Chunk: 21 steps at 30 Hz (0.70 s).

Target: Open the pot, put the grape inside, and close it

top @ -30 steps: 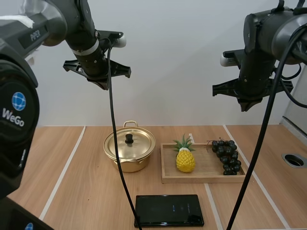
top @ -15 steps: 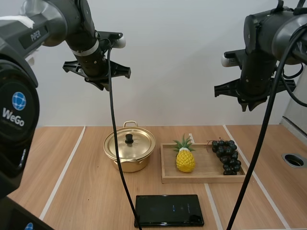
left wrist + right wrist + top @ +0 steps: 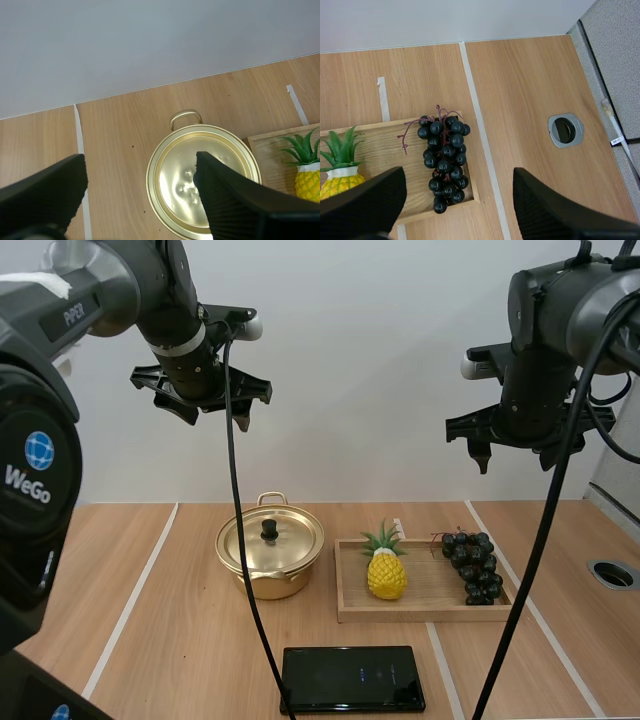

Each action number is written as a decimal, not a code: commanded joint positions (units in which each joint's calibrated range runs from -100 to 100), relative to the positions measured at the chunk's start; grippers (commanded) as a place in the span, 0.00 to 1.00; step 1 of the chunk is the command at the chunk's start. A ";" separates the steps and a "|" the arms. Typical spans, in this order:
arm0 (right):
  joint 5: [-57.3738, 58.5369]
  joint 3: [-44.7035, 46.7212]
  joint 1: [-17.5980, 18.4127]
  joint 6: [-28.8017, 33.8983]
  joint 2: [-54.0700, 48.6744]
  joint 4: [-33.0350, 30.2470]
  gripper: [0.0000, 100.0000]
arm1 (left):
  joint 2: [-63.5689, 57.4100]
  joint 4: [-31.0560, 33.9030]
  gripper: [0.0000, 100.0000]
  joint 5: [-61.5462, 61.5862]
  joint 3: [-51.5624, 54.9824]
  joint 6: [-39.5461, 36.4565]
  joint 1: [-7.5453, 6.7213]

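A gold pot point(image 3: 270, 558) with its lid on and a black knob point(image 3: 269, 530) stands left of centre on the table. A dark bunch of grapes point(image 3: 472, 565) lies at the right end of a wooden tray point(image 3: 420, 615). My left gripper point(image 3: 215, 418) hangs open high above the pot with nothing in it. My right gripper point(image 3: 515, 460) hangs open high above the grapes, also with nothing in it. From the left wrist, the left gripper point(image 3: 140, 170) has its fingers spread over the pot point(image 3: 180, 185). From the right wrist, the right gripper point(image 3: 457, 182) is spread over the grapes point(image 3: 442, 150).
A toy pineapple point(image 3: 386, 570) stands on the tray's left half, also pineapple point(image 3: 340, 177) beside the grapes. A black phone point(image 3: 352, 678) lies flat near the front edge. A round metal-rimmed hole point(image 3: 612, 574) sits in the table at far right.
Both grippers went from shut to wide open. The arms stayed high in place, and the pot, grapes and tray did not move.
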 commanded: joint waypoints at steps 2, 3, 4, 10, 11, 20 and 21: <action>-2.62 0.10 -0.11 -0.06 -0.57 0.25 1.00 | 0.29 -2.52 1.00 -3.73 0.09 3.43 0.01; -2.82 0.10 -0.11 -0.06 -0.57 0.24 1.00 | 0.44 -3.40 1.00 -3.74 0.09 4.44 0.01; -3.07 0.10 -0.11 -0.06 -0.57 0.24 1.00 | 0.79 -4.00 1.00 -3.74 0.09 4.96 0.01; -3.59 0.10 -0.11 -0.06 -0.57 0.35 1.00 | 3.99 -4.43 1.00 -3.06 0.09 5.94 0.01; -3.59 0.10 -0.11 -0.06 -0.57 0.35 1.00 | 4.74 -4.71 1.00 -2.57 0.09 6.20 0.01; -3.74 0.10 -0.11 -0.06 -0.57 0.35 1.00 | 10.42 -15.63 1.00 5.50 0.09 15.88 0.01; -3.72 0.10 -0.11 -0.06 -0.57 0.47 1.00 | 10.95 -15.99 1.00 5.50 0.09 16.00 0.01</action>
